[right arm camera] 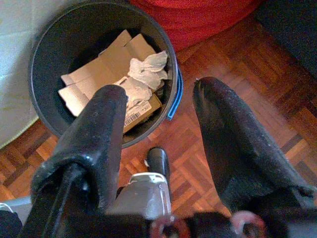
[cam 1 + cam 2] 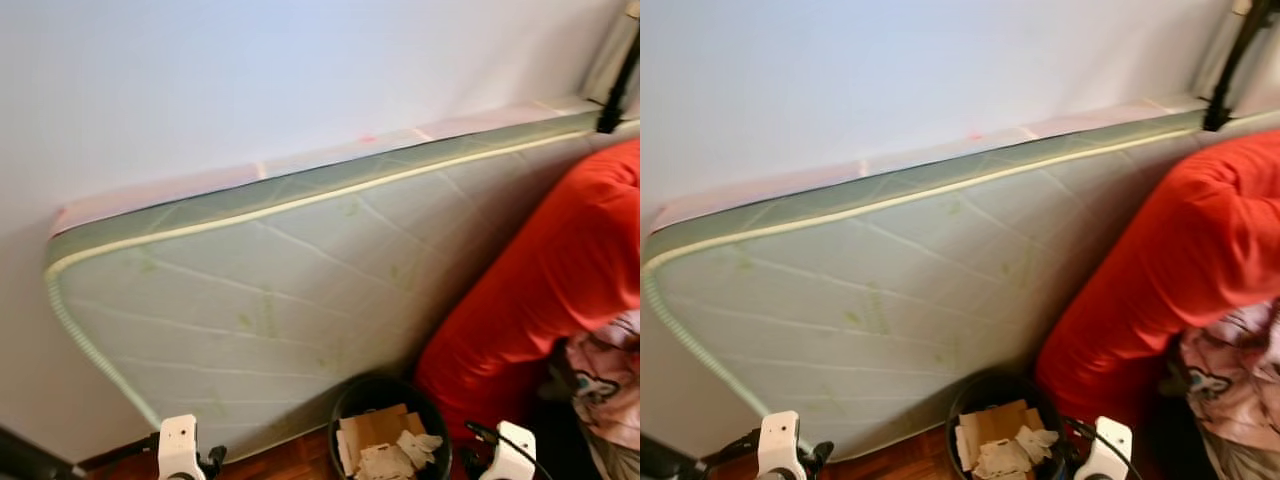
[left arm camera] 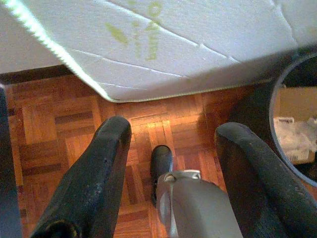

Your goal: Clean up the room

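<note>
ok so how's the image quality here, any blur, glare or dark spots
Eye views: soft and slightly hazy, the mattress shadowed toward the bin, the bin interior dark. Left wrist view: the mattress edge glares bright, the parquet floor sharp, the left pincer blurred up close. Right wrist view: clear on the cardboard and paper, the right pincer out of focus.

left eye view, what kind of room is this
Probably a bedroom or spare room in a home: a pale green quilted mattress leans on a white wall, beside a black round bin of cardboard and paper on wooden parquet floor.
</note>
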Available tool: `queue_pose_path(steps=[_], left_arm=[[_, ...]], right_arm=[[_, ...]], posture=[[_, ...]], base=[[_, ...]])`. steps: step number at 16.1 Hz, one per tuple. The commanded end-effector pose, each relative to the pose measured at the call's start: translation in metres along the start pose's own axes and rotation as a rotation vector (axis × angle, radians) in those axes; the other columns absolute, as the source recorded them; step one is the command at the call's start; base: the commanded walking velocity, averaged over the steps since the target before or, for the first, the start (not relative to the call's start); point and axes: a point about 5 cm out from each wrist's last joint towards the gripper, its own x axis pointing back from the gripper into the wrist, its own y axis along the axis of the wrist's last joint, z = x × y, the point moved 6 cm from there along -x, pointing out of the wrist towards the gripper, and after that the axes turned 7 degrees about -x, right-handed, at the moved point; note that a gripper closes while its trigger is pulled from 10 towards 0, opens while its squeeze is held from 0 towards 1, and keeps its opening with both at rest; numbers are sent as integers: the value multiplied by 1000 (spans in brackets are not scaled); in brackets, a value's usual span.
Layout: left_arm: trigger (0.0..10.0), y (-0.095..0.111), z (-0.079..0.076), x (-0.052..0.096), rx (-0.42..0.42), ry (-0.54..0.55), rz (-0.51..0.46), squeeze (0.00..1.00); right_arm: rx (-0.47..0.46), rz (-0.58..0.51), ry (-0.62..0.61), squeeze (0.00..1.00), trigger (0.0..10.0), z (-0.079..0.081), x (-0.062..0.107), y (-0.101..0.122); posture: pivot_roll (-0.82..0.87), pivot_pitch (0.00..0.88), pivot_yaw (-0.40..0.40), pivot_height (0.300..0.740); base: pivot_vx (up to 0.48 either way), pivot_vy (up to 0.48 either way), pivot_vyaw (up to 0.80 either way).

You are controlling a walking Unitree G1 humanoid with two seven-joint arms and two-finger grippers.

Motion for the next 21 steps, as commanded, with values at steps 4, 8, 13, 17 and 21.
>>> queue_pose_path(steps=[4,8,13,17,21], left_arm=[[10000,-7,1,1,-55,-1,31,0],[10000,-15,5,4,-70,0,48,0],[10000,-13,9,4,-115,5,45,0],[10000,-10,9,3,-98,5,36,0],[10000,-15,7,4,-99,-2,45,0]], right_arm=[[21,8,21,0,10000,3,0,-3],[46,28,5,0,10000,-5,2,-9],[38,28,0,0,10000,0,1,-7],[45,33,8,0,10000,3,0,-8],[63,38,13,0,10000,3,1,-10]], posture=[[93,0,-11,740],[77,0,-8,740],[64,0,13,740],[89,0,1,740],[91,0,0,740]], base=[[0,0,-586],[0,0,-586],[0,-153,-581],[0,-100,-587],[0,0,-581]])
